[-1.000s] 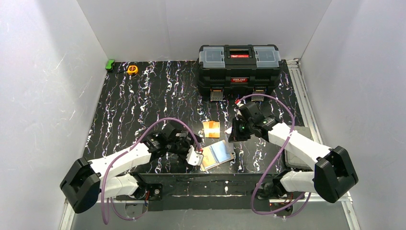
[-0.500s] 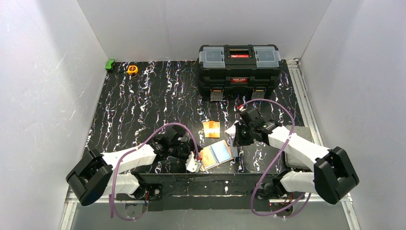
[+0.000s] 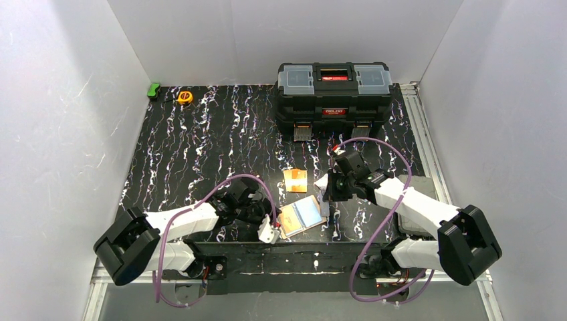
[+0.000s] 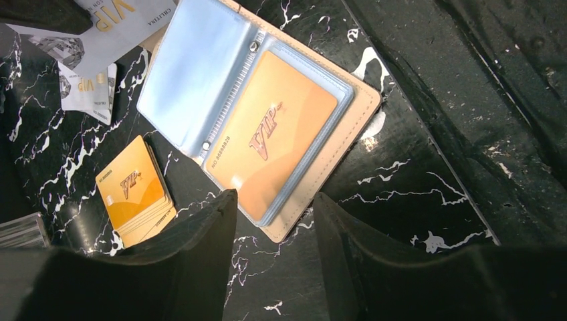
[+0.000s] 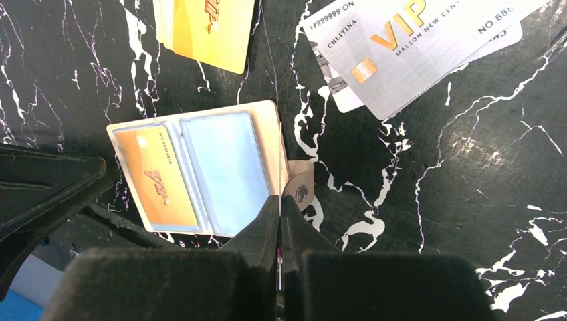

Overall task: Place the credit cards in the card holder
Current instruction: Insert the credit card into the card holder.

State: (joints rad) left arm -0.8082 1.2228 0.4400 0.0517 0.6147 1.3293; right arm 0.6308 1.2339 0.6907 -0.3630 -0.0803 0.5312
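One orange card (image 4: 271, 144) sits sleeved in the open holder (image 4: 348, 127) on the surface (image 3: 200, 147); your left hand (image 4: 275, 200), half open and empty, brackets its corner; your right hand (image 5: 280, 200), closed on a silver card, tips at its tab; next, probably steady it and slide the silver card into the empty sleeve.

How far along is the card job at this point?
Done: one orange card sits in a sleeve of the open card holder. In hand: a silver card in the right pincer; the left pincer stands open at the holder's corner, the right pincer shut by its snap tab. Left: the orange stack and silver cards on the table.
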